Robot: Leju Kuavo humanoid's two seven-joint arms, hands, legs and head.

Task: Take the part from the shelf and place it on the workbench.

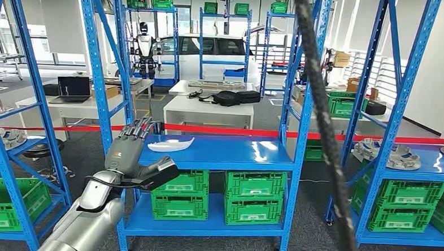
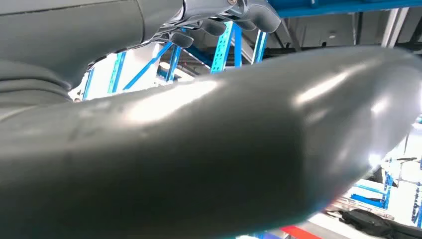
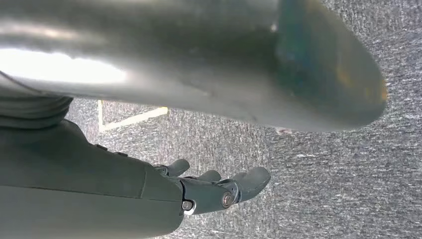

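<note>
Left robot hand (image 1: 129,146) spread, empty, at 9 o'clock of white part (image 1: 171,144) on blue shelf (image 1: 230,153); right robot hand (image 3: 209,191) hangs loosely open over the floor.

Tall blue steel shelving racks (image 1: 297,123) stand on grey carpet floor (image 1: 312,217), green plastic crates (image 1: 253,195) on their lower tiers. Behind a red barrier tape (image 1: 225,129), white tables (image 1: 208,111) and a white car (image 1: 211,50).

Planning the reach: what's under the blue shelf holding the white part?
Under the blue shelf sit green crates on a lower shelf. The left robot hand covers the shelf's left end; crate contents can't be seen.
</note>
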